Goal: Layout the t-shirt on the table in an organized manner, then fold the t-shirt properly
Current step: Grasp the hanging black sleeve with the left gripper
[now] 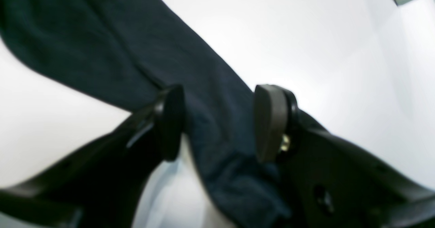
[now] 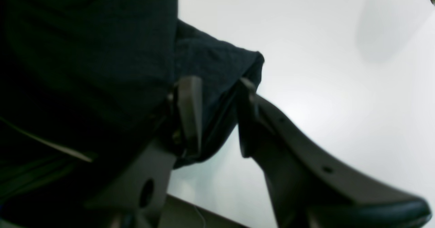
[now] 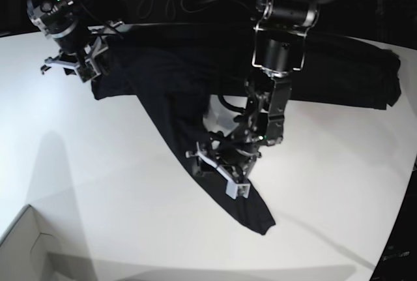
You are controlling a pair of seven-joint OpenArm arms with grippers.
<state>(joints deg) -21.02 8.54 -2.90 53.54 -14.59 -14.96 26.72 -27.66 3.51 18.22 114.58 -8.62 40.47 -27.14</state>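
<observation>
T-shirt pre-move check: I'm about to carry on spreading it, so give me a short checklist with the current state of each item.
1. Left gripper has cloth between its fingers: not ok, the jaws stand apart, no pinch.
2. Right gripper has cloth between its fingers: not ok, a t-shirt edge lies below them; firm pinch: no.
3. T-shirt lies flat: not ok, a long strip trails diagonally down the table.
4. All cloth on the table: cannot tell, the far edge blends into darkness.
5. Box away from cloth: ok.
</observation>
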